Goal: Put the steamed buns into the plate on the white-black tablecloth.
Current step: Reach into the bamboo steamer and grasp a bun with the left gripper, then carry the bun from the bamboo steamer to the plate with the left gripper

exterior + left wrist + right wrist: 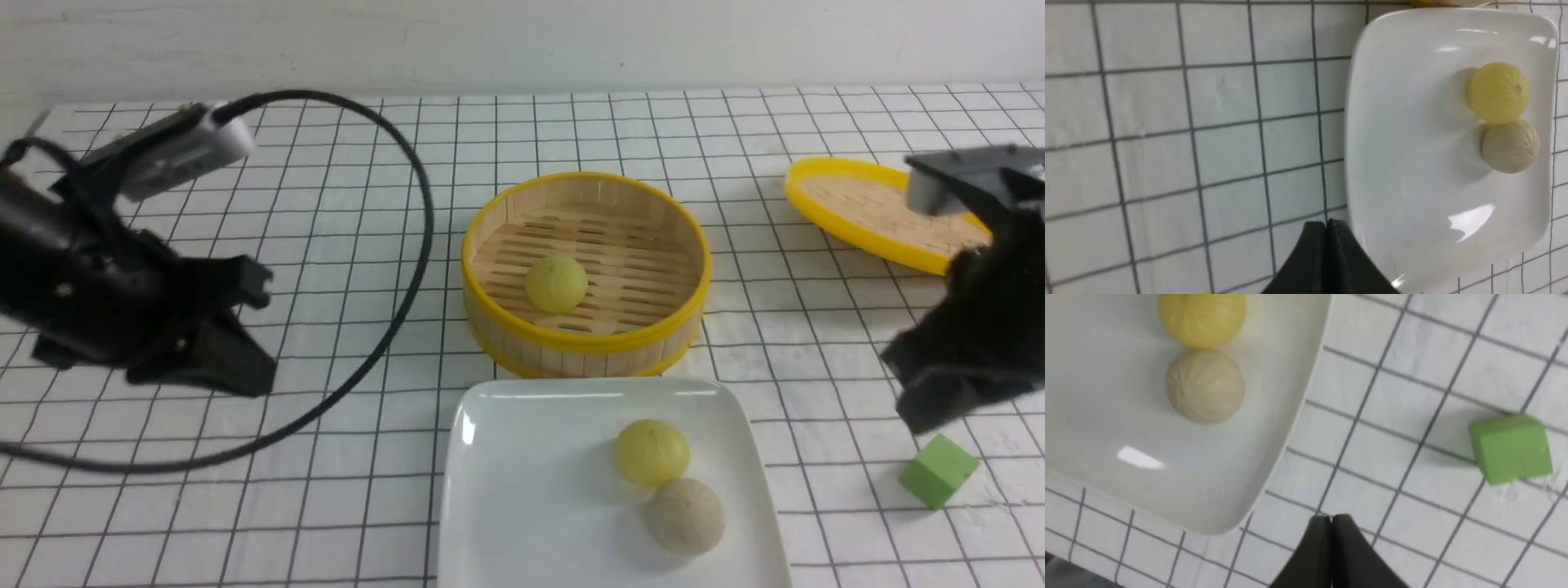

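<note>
The white plate (531,490) lies at the front centre of the white-black tablecloth (367,245). A pale yellow bun (651,451) and a beige-grey bun (684,516) touch each other on its right part. They also show in the left wrist view (1498,92) (1511,145) and in the right wrist view (1202,316) (1204,386). The other pale yellow bun (556,282) sits in the bamboo steamer (490,237) behind the plate. My left gripper (1327,224) is shut and empty, left of the plate. My right gripper (1330,520) is shut and empty, right of the plate.
A green cube (939,470) lies on the cloth below my right gripper, also in the right wrist view (1513,448). The yellow-rimmed woven lid (865,214) lies at the back right. A black cable (408,269) loops over the cloth from my left arm.
</note>
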Controlling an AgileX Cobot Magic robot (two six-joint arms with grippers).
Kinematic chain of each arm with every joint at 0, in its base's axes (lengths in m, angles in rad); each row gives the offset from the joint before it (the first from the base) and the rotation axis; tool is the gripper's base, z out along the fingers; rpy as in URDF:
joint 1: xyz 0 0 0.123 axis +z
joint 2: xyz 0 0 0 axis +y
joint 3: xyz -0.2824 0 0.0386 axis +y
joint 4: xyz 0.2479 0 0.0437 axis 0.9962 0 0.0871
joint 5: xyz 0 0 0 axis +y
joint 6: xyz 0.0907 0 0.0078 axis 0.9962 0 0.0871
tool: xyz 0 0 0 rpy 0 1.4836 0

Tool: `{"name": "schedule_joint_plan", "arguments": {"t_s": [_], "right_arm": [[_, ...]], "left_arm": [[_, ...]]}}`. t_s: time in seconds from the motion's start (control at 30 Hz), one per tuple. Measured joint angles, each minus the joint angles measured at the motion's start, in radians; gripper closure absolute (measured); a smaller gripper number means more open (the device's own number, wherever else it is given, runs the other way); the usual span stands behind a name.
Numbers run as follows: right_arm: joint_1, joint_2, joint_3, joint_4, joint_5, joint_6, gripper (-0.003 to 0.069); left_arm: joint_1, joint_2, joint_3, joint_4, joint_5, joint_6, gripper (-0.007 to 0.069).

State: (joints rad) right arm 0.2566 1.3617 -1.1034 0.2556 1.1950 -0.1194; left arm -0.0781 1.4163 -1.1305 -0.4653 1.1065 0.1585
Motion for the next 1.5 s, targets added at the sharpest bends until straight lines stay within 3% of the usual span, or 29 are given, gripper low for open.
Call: {"name": "schedule_joint_plan", "arguments": {"t_s": [0.07, 0.17, 0.2, 0.33, 0.37, 0.4, 0.53, 0.67, 0.77, 0.83, 0.9, 0.97, 1.13, 1.27, 1.5], "right_arm": [[-0.004, -0.033, 0.049, -0.012, -0.008, -0.01, 0.0673], [-0.008, -0.1, 0.137, -0.03, -0.026, -0.013, 0.0673], [-0.008, -0.101, 0.14, -0.031, -0.028, -0.013, 0.0673], [-0.008, -0.107, 0.162, -0.031, -0.065, -0.013, 0.0672], [-0.008, -0.107, 0.162, -0.031, -0.065, -0.013, 0.0672], [-0.008, -0.107, 0.162, -0.031, -0.08, -0.013, 0.0671], [-0.008, -0.107, 0.162, -0.031, -0.084, -0.013, 0.067], [-0.008, -0.107, 0.162, -0.029, -0.093, -0.013, 0.0669], [-0.008, -0.107, 0.162, -0.029, -0.112, -0.013, 0.0667], [-0.008, -0.107, 0.162, -0.023, -0.123, -0.013, 0.0667], [-0.008, -0.107, 0.162, -0.022, -0.125, -0.013, 0.0666], [-0.008, -0.107, 0.162, -0.022, -0.125, -0.013, 0.0666], [-0.008, -0.107, 0.162, -0.022, -0.128, -0.013, 0.0666], [-0.008, -0.107, 0.162, -0.018, -0.129, -0.013, 0.0664], [-0.009, -0.107, 0.162, -0.019, -0.128, -0.013, 0.0659]], "left_arm": [[-0.047, 0.064, -0.046, 0.007, -0.012, -0.023, 0.0622], [-0.2, 0.237, -0.249, 0.078, -0.081, -0.148, 0.0564], [-0.2, 0.237, -0.26, 0.078, -0.085, -0.158, 0.0564], [-0.347, 0.427, -0.506, 0.234, -0.116, -0.306, 0.0401], [-0.353, 0.436, -0.506, 0.241, -0.116, -0.306, 0.0392], [-0.397, 0.511, -0.6, 0.304, -0.116, -0.347, 0.0319], [-0.456, 0.646, -0.738, 0.386, -0.116, -0.388, 0.0218], [-0.472, 0.746, -0.824, 0.399, -0.129, -0.406, 0.0192], [-0.472, 0.805, -0.847, 0.395, -0.141, -0.462, 0.0252], [-0.472, 0.831, -0.848, 0.401, -0.138, -0.506, 0.036], [-0.472, 0.84, -0.852, 0.409, -0.123, -0.517, 0.0519], [-0.474, 0.823, -0.868, 0.407, -0.097, -0.499, 0.0587], [-0.492, 0.689, -0.887, 0.41, 0.07, -0.379, 0.0605], [-0.517, 0.532, -0.802, 0.409, 0.107, -0.351, 0.0605], [-0.645, 0.457, -0.439, 0.399, 0.103, -0.354, 0.0584]]}}
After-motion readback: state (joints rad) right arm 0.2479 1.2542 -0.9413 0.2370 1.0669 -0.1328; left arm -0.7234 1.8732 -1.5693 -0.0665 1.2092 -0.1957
